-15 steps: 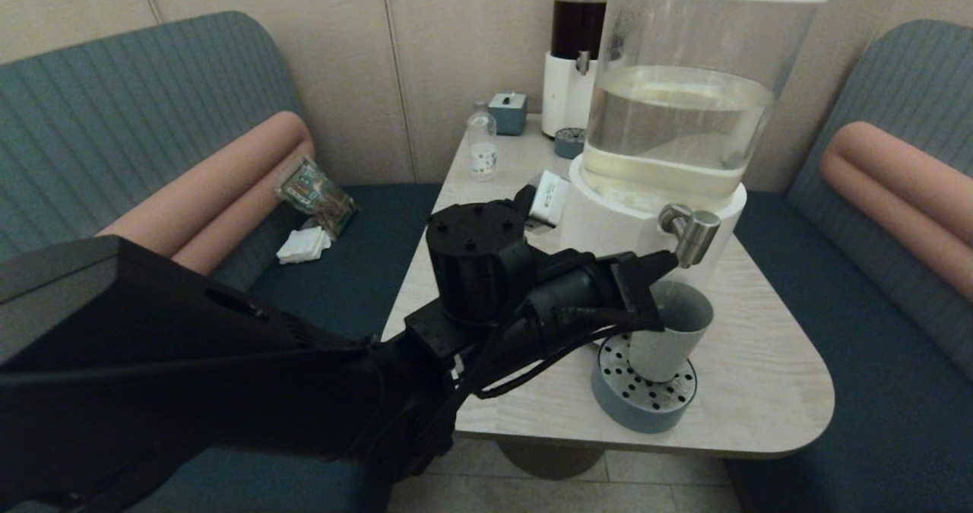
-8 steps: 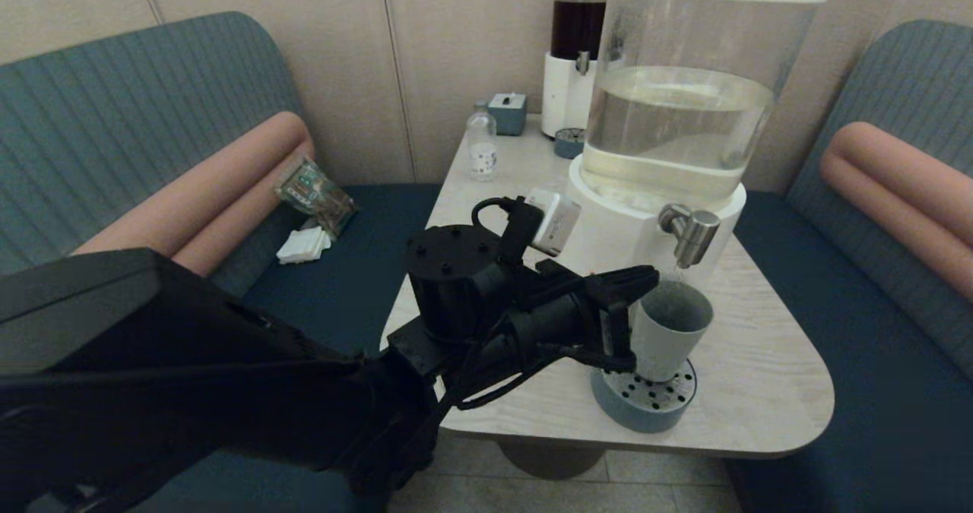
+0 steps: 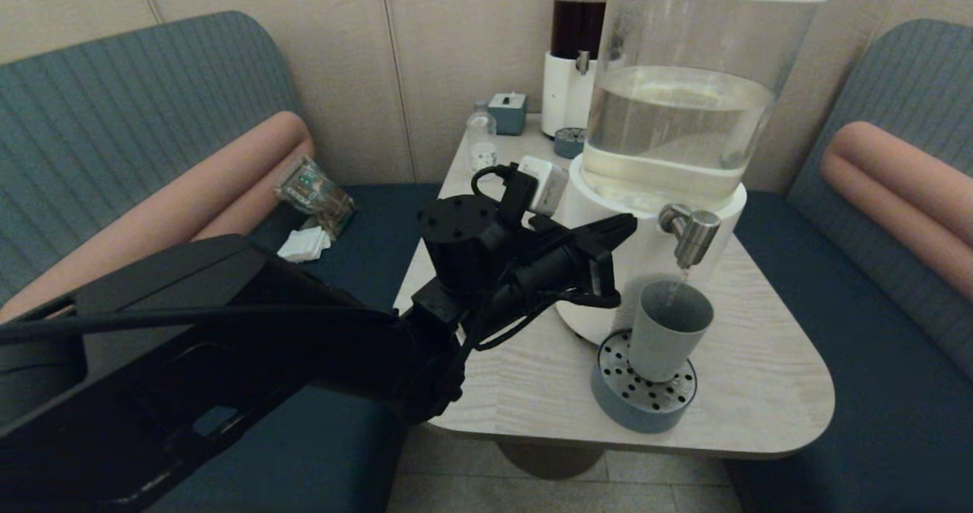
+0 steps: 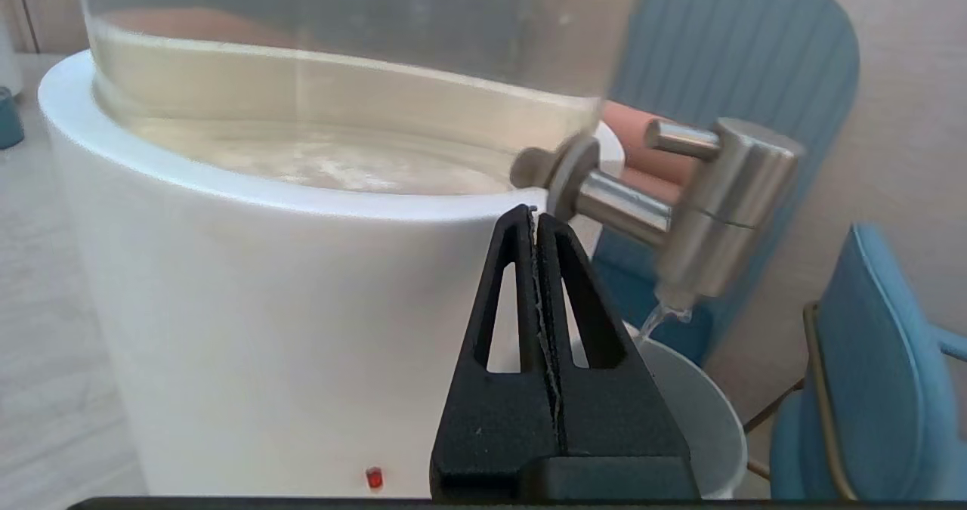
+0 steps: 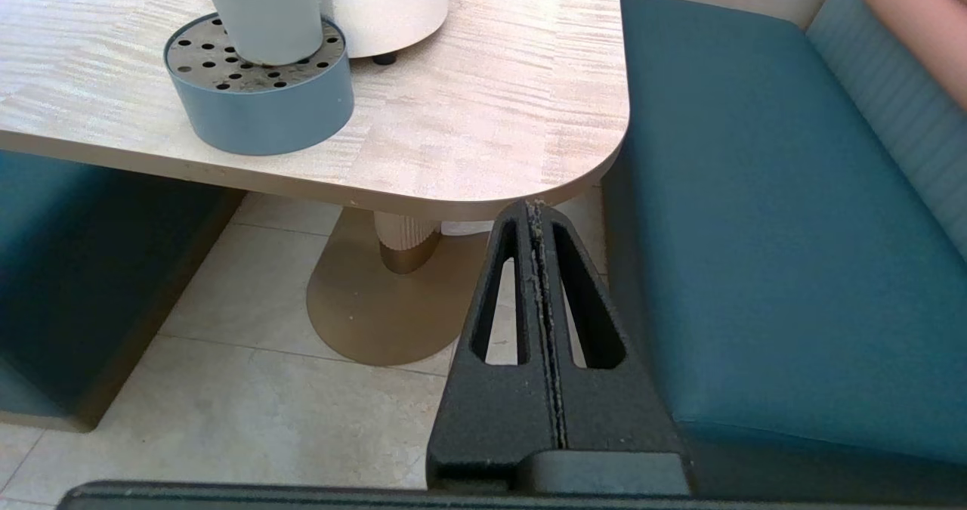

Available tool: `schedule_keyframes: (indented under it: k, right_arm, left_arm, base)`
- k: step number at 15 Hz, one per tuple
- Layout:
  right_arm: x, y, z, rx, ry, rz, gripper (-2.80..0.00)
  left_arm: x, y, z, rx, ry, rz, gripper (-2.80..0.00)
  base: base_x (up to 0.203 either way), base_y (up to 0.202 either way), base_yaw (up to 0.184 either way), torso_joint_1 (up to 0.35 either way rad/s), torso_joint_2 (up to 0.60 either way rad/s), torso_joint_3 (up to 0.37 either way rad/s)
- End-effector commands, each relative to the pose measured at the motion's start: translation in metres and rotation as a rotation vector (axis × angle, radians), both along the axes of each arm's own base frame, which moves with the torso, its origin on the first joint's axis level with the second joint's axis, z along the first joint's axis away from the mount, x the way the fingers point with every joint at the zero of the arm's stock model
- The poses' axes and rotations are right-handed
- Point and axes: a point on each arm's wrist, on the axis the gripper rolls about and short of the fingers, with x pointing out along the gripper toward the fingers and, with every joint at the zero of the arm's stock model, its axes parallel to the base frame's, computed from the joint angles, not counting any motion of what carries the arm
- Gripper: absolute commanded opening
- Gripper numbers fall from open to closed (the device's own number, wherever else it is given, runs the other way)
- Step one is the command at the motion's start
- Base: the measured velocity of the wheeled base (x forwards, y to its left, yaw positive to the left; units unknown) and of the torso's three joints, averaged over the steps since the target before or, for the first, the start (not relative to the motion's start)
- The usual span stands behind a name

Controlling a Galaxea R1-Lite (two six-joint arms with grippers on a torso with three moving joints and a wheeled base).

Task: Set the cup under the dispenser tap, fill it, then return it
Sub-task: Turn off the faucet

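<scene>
**Cup filling on the drip tray**

The cup (image 3: 669,330) stands upright on the drip tray (image 3: 642,403) (a round blue one with a perforated top), directly beneath the dispenser tap (image 3: 690,233). A thin stream falls from the tap into it. The left gripper (image 3: 619,228) hovers beside the dispenser's white base (image 3: 608,224), near the tap and apart from the cup, its 2 fingers pressed together on nothing. The right gripper (image 5: 538,215), likewise clenched and empty, hangs low off the table's (image 3: 760,376) corner.
</scene>
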Motion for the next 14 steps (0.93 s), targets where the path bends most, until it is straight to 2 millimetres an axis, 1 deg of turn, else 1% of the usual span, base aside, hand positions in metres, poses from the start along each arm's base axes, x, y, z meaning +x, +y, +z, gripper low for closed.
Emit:
schedule_keyframes:
  k: [1,8,12,14]
  right_arm:
    - [0.0,0.0,-0.001,-0.001,0.002,0.001,-2.8]
    - [0.0,0.0,-0.001,-0.001,0.001,0.001,-2.8]
    - [0.0,0.0,-0.001,-0.001,0.002,0.001,-2.8]
    - [0.0,0.0,-0.001,-0.001,0.003,0.001,-2.8]
  left_arm:
    - [0.004,-0.002,0.005,-0.018,-0.02,0.0,-2.8]
    - [-0.004,-0.003,0.014,-0.03,-0.033,-0.015,-2.8]
    - [-0.019,-0.014,0.017,-0.032,-0.035,-0.051,-2.8]
    - [-0.022,-0.017,0.017,-0.032,-0.037,-0.061,-2.8]
  base:
    - [0.0,0.0,0.0,0.0,0.0,0.0]
    - [0.0,0.0,0.0,0.0,0.0,0.0]
    - [0.0,0.0,0.0,0.0,0.0,0.0]
    - [0.0,0.0,0.0,0.0,0.0,0.0]
